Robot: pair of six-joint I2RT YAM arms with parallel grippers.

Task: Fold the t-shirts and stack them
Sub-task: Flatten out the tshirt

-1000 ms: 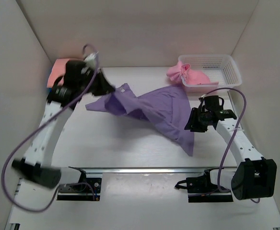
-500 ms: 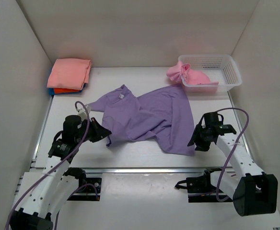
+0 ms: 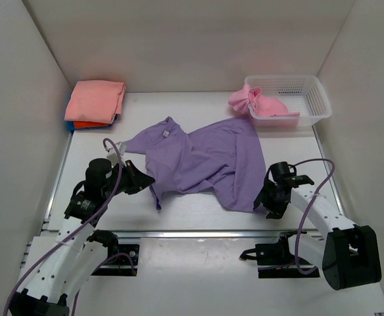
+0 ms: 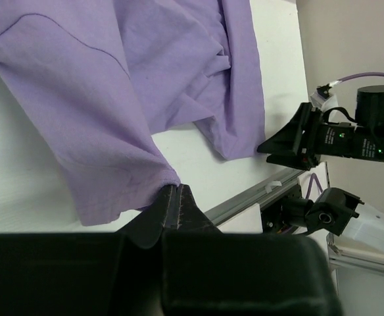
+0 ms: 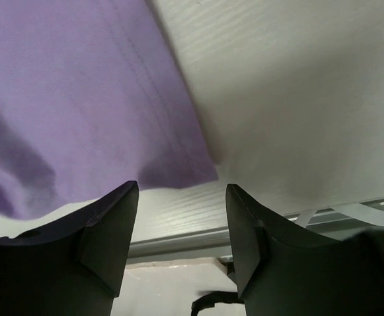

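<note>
The lavender-purple t-shirt [image 3: 202, 161] lies spread and wrinkled across the middle of the table. My left gripper [image 3: 151, 181] is shut on a bunched edge of it at its near left; the left wrist view shows the cloth [image 4: 100, 112] pinched between the closed tips of that gripper [image 4: 175, 189]. My right gripper [image 3: 262, 201] stands open just off the shirt's near right corner [image 5: 179, 164], its fingers [image 5: 113, 224] holding nothing. A folded salmon-pink t-shirt [image 3: 97, 99] tops a pile at the back left, with orange [image 3: 87, 124] and a blue edge under it. A light pink t-shirt [image 3: 261, 105] hangs over the basket.
The white mesh basket [image 3: 307, 92] stands at the back right corner. White walls enclose the table on three sides. A metal rail [image 3: 198, 232] runs along the near edge, just in front of both grippers.
The left gripper has pulled the lavender shirt from the back left down toward the near edge. The right gripper has opened wider and moved nearer.
</note>
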